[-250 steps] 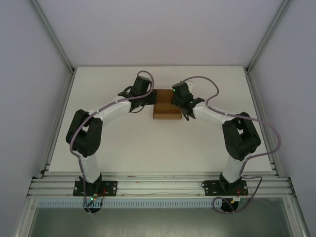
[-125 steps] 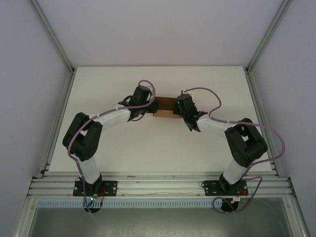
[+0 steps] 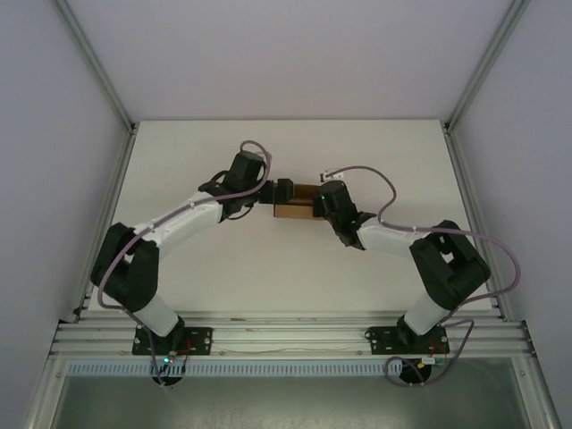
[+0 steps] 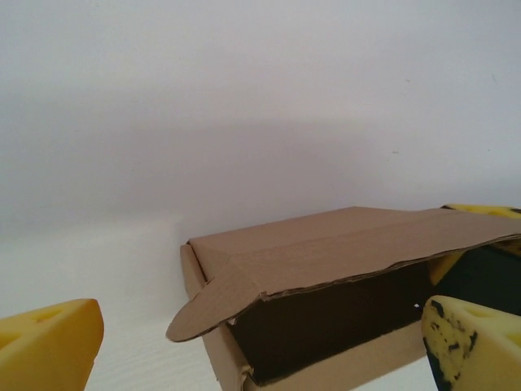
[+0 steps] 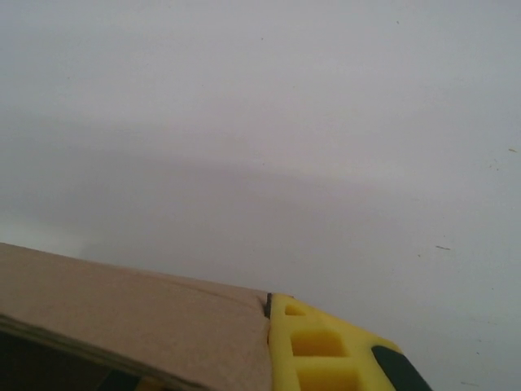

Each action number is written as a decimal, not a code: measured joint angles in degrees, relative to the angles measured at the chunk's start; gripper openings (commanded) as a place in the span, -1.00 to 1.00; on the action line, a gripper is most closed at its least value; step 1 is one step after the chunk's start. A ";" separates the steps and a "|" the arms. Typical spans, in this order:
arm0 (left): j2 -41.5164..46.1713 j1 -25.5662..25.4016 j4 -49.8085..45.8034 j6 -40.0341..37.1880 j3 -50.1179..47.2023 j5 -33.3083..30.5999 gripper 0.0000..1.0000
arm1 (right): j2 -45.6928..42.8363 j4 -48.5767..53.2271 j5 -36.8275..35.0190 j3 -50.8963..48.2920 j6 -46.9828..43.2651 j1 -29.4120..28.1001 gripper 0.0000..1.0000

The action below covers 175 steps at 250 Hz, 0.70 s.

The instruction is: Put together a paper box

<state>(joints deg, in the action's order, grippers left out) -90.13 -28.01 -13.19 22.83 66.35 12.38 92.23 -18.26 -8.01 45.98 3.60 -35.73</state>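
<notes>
- The white table (image 3: 223, 268) is seen from above; the left arm (image 3: 179, 219) and the right arm (image 3: 393, 237) are stretched toward its middle.
- The paper box (image 3: 299, 207) — plain brown cardboard — is set on the table between the two grippers.
- Its lid (image 4: 342, 236) is lifted ajar over a dark inside, and a rounded tab (image 4: 203, 305) hangs at the left corner.
- The left gripper (image 3: 280, 192) is spread wide, with its yellow fingers (image 4: 49, 346) kept far apart before the box's open front.
- The right gripper (image 3: 326, 204) is placed at the box's right end. One yellow finger (image 5: 326, 354) is touched by the cardboard edge — the edge is clamped between the gripper's fingers.
</notes>
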 measured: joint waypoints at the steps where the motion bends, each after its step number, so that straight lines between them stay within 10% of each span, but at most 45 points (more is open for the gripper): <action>1: 0.09 0.02 -0.07 0.07 0.02 -0.02 1.00 | -0.02 -0.11 0.00 -0.07 -0.11 -0.02 -0.77; 175: -8.48 9.29 -2.01 11.91 -2.32 15.89 0.77 | -0.26 -5.18 -2.40 -5.64 -6.45 -5.01 -0.54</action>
<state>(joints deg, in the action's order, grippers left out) -98.61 -18.72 -15.20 34.74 64.03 28.27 91.96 -23.44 -10.41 40.34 -2.85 -40.73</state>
